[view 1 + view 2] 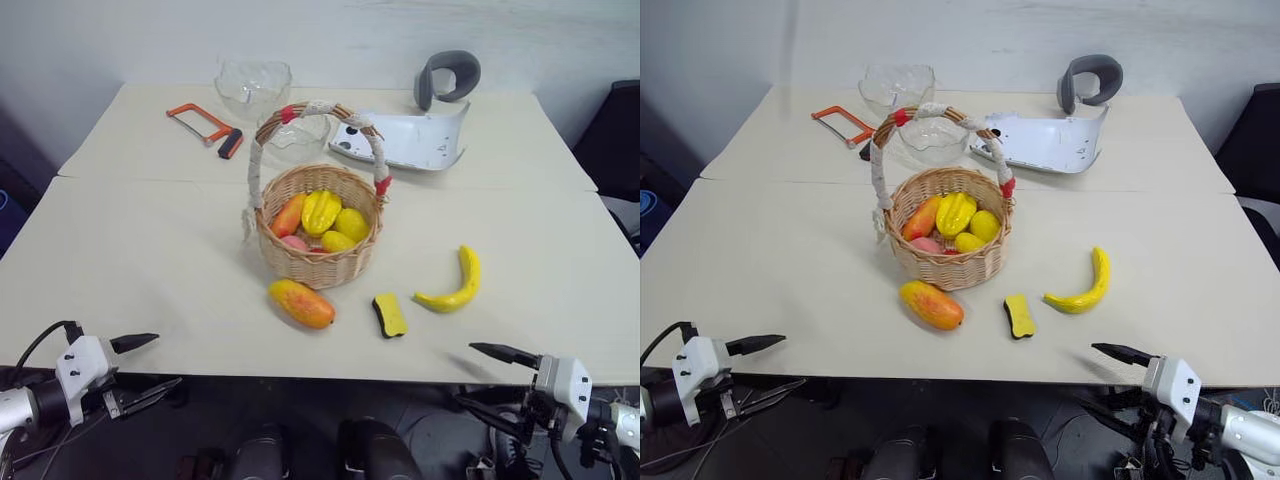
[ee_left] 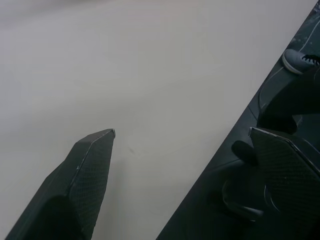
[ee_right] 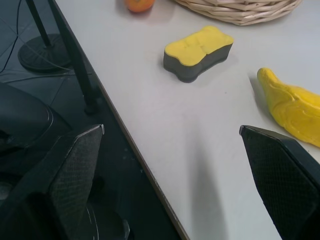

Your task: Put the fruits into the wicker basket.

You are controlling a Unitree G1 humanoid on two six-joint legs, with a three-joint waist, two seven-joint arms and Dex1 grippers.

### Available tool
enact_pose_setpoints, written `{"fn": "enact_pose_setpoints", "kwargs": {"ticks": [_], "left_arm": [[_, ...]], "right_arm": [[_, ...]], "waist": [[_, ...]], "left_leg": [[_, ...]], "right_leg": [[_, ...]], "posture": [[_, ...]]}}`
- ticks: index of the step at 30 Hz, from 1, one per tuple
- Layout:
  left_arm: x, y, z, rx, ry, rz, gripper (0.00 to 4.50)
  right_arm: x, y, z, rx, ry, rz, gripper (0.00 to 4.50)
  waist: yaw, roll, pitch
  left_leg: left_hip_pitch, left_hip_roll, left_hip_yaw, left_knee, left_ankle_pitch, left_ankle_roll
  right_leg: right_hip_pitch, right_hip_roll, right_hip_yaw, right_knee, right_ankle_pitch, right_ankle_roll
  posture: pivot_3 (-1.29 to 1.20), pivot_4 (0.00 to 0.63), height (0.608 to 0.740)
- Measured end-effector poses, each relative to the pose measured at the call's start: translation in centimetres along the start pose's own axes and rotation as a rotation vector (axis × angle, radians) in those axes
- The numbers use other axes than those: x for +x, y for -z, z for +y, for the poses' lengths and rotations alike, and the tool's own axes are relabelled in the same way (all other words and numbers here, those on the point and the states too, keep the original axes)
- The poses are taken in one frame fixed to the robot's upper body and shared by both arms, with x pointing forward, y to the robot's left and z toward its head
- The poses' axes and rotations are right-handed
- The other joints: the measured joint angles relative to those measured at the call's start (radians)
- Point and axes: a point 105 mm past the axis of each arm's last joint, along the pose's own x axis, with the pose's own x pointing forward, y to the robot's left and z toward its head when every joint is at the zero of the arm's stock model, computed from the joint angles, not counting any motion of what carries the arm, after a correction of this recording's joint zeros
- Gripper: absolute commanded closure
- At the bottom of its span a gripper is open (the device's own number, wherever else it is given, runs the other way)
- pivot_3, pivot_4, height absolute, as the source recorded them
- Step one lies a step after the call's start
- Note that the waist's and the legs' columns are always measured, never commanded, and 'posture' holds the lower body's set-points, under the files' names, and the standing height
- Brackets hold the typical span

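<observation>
at the middle of the frame, on the pale table (image 1: 150,270), stands the wicker basket (image 1: 318,262), its cloth-wrapped handle arching over it with red ties at the top left and lower right of the arch. inside it lie a ridged yellow starfruit (image 1: 321,211), an orange fruit (image 1: 288,215) leaning at the basket's left side, two small yellow fruits (image 1: 351,224) toward the right, and a pinkish one (image 1: 294,242) low down. just below and left of the basket, apart from its wall, an orange-yellow mango (image 1: 301,303) lies on the table. right of centre a curved banana (image 1: 455,281) rests on the tabletop, well clear of the basket. between mango and banana sits a yellow sponge with a dark underside (image 1: 389,314).

toward the top of the frame, an orange-framed hacksaw (image 1: 203,127) lies at upper left, a clear glass bowl (image 1: 253,86) beside it, and a second glass bowl (image 1: 296,138) seen through the basket's handle. a white curved shell (image 1: 410,140) and a grey curved piece (image 1: 447,77) occupy the upper right.

at the lower left corner the left gripper (image 1: 142,367) hangs over the table's near edge, its jaws spread wide and holding nothing. at the lower right the right gripper (image 1: 490,377) hovers at the near edge too, its jaws likewise parted and bare; from its wrist view the sponge and the banana's tip lie on the table ahead of its fingers (image 3: 75,175).
</observation>
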Motion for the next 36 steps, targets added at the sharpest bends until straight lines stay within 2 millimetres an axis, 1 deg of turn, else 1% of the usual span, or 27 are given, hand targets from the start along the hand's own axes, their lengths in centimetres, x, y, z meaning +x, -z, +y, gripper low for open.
{"fn": "enact_pose_setpoints", "kwargs": {"ticks": [4, 7, 10, 11, 13, 15, 16, 17, 18, 21, 24, 25, 26, 27, 29, 31, 34, 36], "left_arm": [[-0.1, -0.1, 0.0, 0.008, 0.007, 0.002, 0.0], [-0.1, 0.1, -0.5, -0.028, 0.036, 0.015, 0.0], [0.0, -0.3, -0.8, -0.067, 0.062, -0.007, 0.0], [0.1, -0.5, -0.8, -0.076, 0.069, -0.027, 0.0], [0.5, -1.7, -0.8, -0.097, 0.094, -0.101, 0.0], [1.1, -3.2, -1.5, -0.106, 0.177, -0.146, 0.0], [1.7, -4.3, -2.2, -0.089, 0.251, -0.161, 0.0], [2.1, -5.1, -2.7, -0.065, 0.297, -0.173, 0.0], [2.7, -6.0, -3.2, -0.032, 0.342, -0.192, 0.0], [4.1, -7.6, -4.1, 0.031, 0.415, -0.244, 0.0], [5.2, -8.4, -4.3, 0.052, 0.421, -0.283, 0.0], [5.6, -8.4, -4.5, 0.057, 0.433, -0.282, 0.0], [5.8, -8.4, -4.8, 0.061, 0.445, -0.28, 0.0], [6.0, -8.3, -5.1, 0.062, 0.458, -0.274, 0.0], [6.1, -8.2, -5.2, 0.06, 0.465, -0.267, 0.0], [6.1, -8.1, -5.2, 0.058, 0.461, -0.262, 0.0], [6.1, -8.1, -5.2, 0.06, 0.462, -0.26, 0.0], [6.1, -8.1, -5.3, 0.062, 0.464, -0.26, 0.0]], "right_arm": [[-0.2, -0.1, -0.2, 0.0, 0.032, 0.009, 0.03], [-0.3, -0.4, -0.3, -0.003, 0.044, 0.011, 0.03], [-0.1, -0.7, -0.4, 0.004, 0.055, 0.013, 0.03], [0.1, -1.0, -0.4, 0.015, 0.064, 0.007, 0.03], [0.8, -2.2, -0.8, 0.066, 0.097, -0.031, 0.03], [2.2, -4.2, -0.8, 0.102, 0.082, -0.072, 0.03], [3.5, -5.3, -0.5, 0.108, 0.042, -0.068, 0.03], [4.3, -6.2, -0.2, 0.108, 0.02, -0.076, 0.03], [5.6, -7.1, 0.0, 0.112, 0.016, -0.088, 0.03], [8.5, -8.0, -0.1, 0.121, 0.045, -0.098, 0.03], [10.9, -7.7, -0.8, 0.123, 0.123, -0.057, 0.03], [11.7, -7.0, -1.2, 0.128, 0.157, -0.014, 0.03], [12.1, -6.2, -1.4, 0.13, 0.181, 0.026, 0.03], [12.3, -5.0, -1.8, 0.124, 0.219, 0.092, 0.03], [12.5, -3.3, -2.5, 0.117, 0.273, 0.18, 0.03], [12.8, -3.3, -2.7, 0.122, 0.275, 0.194, 0.03], [13.1, -3.2, -2.3, 0.159, 0.256, 0.196, 0.62], [13.5, -3.2, -1.6, 0.215, 0.215, 0.186, 1.31]], "waist": [[0.0, 0.0, 0.0], [-0.001, 0.0, 0.0], [-0.002, 0.0, 0.0], [-0.002, 0.0, 0.0], [-0.001, 0.0, 0.0], [-0.004, 0.0, -0.001], [-0.005, 0.0, -0.001], [-0.004, 0.0, -0.001], [-0.004, 0.0, -0.001], [-0.002, 0.0, -0.001], [-0.004, 0.0, -0.001], [-0.004, 0.0, -0.002], [-0.004, 0.0, -0.001], [-0.004, 0.0, -0.001], [-0.004, 0.0, -0.001], [-0.005, 0.0, -0.002], [-0.007, -0.001, -0.002], [-0.008, -0.001, -0.002]], "left_leg": [[0.0, 0.0, 0.0, 0.0, 0.0, 0.0], [0.0, 0.0, 0.0, 0.0, 0.0, 0.0], [0.0, 0.0, 0.0, 0.0, 0.0, 0.0], [0.0, 0.0, 0.0, 0.0, 0.0, 0.0], [0.0, 0.0, 0.0, 0.0, 0.0, 0.0], [0.0, 0.0, -0.001, 0.0, 0.0, 0.0], [0.0, 0.0, -0.001, 0.001, 0.0, 0.0], [0.0, 0.0, -0.001, 0.0, 0.0, 0.0], [0.0, 0.0, -0.001, 0.0, 0.0, -0.001], [-0.001, 0.0, -0.001, 0.0, 0.001, -0.001], [-0.002, 0.0, 0.0, 0.001, 0.002, -0.003], [-0.002, -0.001, 0.0, 0.001, 0.002, -0.004], [-0.003, -0.001, 0.0, 0.002, 0.003, -0.004], [-0.003, -0.001, 0.0, 0.002, 0.003, -0.005], [-0.003, -0.001, 0.0, 0.002, 0.003, -0.005], [-0.003, 0.0, 0.0, 0.002, 0.001, -0.002], [-0.002, 0.0, 0.0, 0.002, 0.001, -0.001], [-0.002, 0.0, 0.0, 0.002, 0.001, -0.001]], "right_leg": [[0.0, 0.0, 0.0, 0.0, 0.0, 0.0], [0.0, 0.0, 0.0, 0.0, 0.0, 0.0], [0.0, 0.0, 0.0, 0.0, 0.0, -0.001], [0.0, 0.0, 0.0, 0.0, 0.0, -0.001], [0.0, 0.0, 0.0, 0.001, 0.0, -0.001], [0.0, 0.0, 0.001, 0.001, 0.0, -0.001], [0.0, 0.0, 0.001, 0.001, 0.0, -0.001], [0.0, 0.0, 0.001, 0.001, 0.0, -0.001], [0.0, 0.0, 0.001, 0.001, -0.001, -0.001], [-0.002, 0.0, 0.001, 0.001, -0.001, -0.001], [-0.002, 0.0, 0.001, 0.001, -0.001, -0.001], [-0.002, 0.0, 0.001, 0.002, -0.001, -0.001], [-0.002, 0.0, 0.001, 0.002, -0.001, -0.001], [-0.002, 0.0, 0.001, 0.002, -0.001, -0.001], [-0.003, 0.0, 0.001, 0.002, -0.001, -0.001], [-0.002, 0.0, 0.001, 0.002, -0.001, -0.001], [-0.002, 0.001, 0.001, 0.002, -0.001, -0.001], [-0.002, 0.001, 0.001, 0.002, -0.001, -0.001]], "posture": [[0.0, 0.15, 0.74], [0.0, 0.15, 0.74], [0.0, 0.15, 0.74], [0.0, 0.15, 0.74], [0.0, 0.15, 0.74], [0.0, 0.15, 0.74], [0.0, 0.15, 0.74], [0.0, 0.15, 0.74], [0.0, 0.15, 0.74], [0.0, 0.15, 0.74], [0.0, 0.15, 0.74], [0.0, 0.15, 0.74], [0.0, 0.15, 0.74], [0.0, 0.15, 0.74], [0.0, 0.15, 0.74], [0.0, 0.15, 0.74], [0.0, 0.15, 0.74], [0.0, 0.15, 0.74]]}}
